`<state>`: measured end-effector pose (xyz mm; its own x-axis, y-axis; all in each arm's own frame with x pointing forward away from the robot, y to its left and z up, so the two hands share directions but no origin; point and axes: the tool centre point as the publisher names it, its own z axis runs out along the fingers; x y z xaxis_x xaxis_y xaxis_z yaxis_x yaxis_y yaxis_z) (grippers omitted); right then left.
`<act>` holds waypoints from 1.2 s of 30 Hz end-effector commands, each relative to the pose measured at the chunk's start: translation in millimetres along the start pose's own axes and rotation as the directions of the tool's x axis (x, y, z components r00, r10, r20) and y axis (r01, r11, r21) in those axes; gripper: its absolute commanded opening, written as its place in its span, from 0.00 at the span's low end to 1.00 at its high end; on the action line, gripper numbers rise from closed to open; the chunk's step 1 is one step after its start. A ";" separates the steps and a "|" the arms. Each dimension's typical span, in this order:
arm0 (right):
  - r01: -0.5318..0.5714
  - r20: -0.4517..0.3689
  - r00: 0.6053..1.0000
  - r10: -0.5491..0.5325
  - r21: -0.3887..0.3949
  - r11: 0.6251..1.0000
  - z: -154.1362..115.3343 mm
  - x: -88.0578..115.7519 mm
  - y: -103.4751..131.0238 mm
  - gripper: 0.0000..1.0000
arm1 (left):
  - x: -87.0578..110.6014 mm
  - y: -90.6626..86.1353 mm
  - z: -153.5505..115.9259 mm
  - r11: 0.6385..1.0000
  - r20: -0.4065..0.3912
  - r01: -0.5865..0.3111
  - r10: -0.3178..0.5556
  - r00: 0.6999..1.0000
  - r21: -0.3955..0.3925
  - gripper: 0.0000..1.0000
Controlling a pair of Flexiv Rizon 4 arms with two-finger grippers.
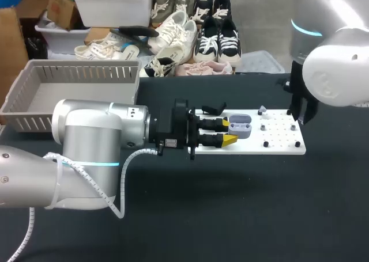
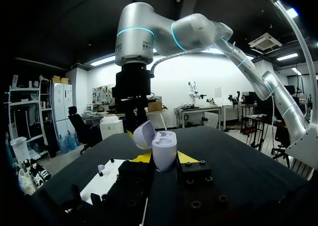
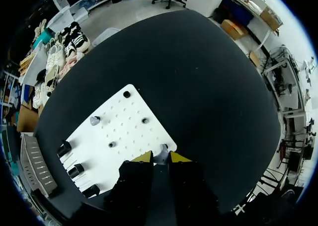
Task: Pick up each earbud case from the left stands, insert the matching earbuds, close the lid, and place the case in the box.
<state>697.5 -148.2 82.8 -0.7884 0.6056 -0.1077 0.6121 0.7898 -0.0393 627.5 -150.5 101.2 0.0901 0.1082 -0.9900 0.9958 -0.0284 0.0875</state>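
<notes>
My left gripper (image 1: 230, 131) is shut on an open pale grey earbud case (image 1: 240, 125), held level over the left part of the white pegboard (image 1: 277, 144). In the left wrist view the case (image 2: 164, 145) sits between the yellow tips of that gripper (image 2: 164, 159), its lid (image 2: 143, 134) tipped back. My right arm (image 1: 334, 72) hangs over the board's right end. Its gripper (image 3: 161, 158) is shut on a small pale earbud (image 3: 161, 153) at the board's edge (image 3: 124, 136). A second earbud (image 1: 262, 109) (image 3: 94, 120) stands on the board.
A grey slatted box (image 1: 86, 75) stands at the back left of the black table. Short black pegs (image 3: 144, 120) dot the board, and black stands (image 3: 74, 170) line its left end. Beside the box, the box-side table edge (image 3: 35, 161) runs close.
</notes>
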 end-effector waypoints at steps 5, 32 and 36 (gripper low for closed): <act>-0.002 0.000 1.000 0.002 0.003 1.000 -0.5 0.3 0.5 0.00 | 0.7 0.4 0.1 1.000 0.002 -0.001 0.001 1.000 0.000 0.00; 0.010 0.107 0.994 -0.004 -0.055 0.998 -116.6 67.4 5.3 0.00 | 0.7 0.4 0.1 1.000 0.002 -0.001 0.001 1.000 0.000 0.00; 0.077 0.103 0.992 -0.072 -0.041 0.996 -125.3 86.6 13.9 0.00 | 0.7 0.4 0.1 1.000 0.002 -0.001 0.001 1.000 0.000 0.00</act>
<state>639.8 -80.6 192.1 -0.8150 0.5485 -0.1871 0.5568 0.8306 0.0097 627.5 -150.5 101.2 0.0901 0.1082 -0.9900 0.9958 -0.0284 0.0875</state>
